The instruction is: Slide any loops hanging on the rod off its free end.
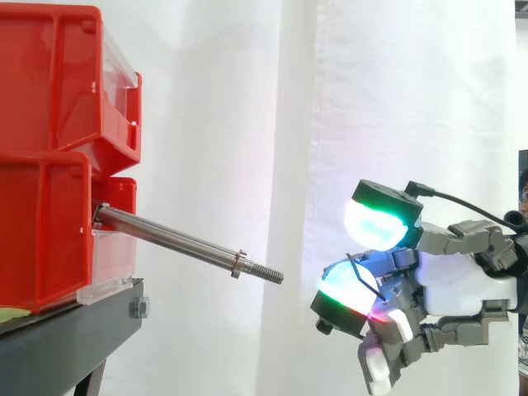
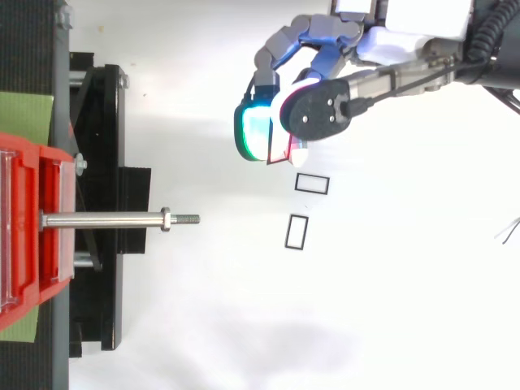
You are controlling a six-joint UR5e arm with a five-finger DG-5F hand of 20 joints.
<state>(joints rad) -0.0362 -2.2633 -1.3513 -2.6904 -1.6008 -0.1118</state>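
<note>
**A:** From the side, where was the rod (image 1: 177, 239)?

**B:** It stuck out of the red bins (image 1: 49, 165) past the front edge of the black stand (image 1: 74, 330) and sloped slightly down. Its threaded free end (image 1: 268, 275) sat beyond a small collar (image 1: 238, 263). Nothing hung on it.

**A:** And the robot hand (image 1: 462, 285)?

**B:** It was well apart from the free end and a little lower. Its fingers were curled, and the glowing pads appeared to be pinched on a thin loop (image 1: 364, 273).

**A:** What did the view from above add?

**B:** The robot hand (image 2: 321, 110) was off to one side of the rod's (image 2: 101, 219) line. Two loops (image 2: 312, 184) (image 2: 297, 231) lay flat on the white surface (image 2: 244, 325), out beyond the free end and well clear of the stand's (image 2: 101, 162) edge.

**A:** So how should it finish well?

**B:** I judged the step to be letting that last loop go. The hand should keep wide of the threads and hold over bare surface near the other two. The pads should spread fully, because wire that thin could catch on one.

**A:** What about the room?

**B:** There was a white curtain (image 1: 247, 124) behind and plain white surface below. A green strip (image 2: 24, 118) lay along the stand's far side.
</note>
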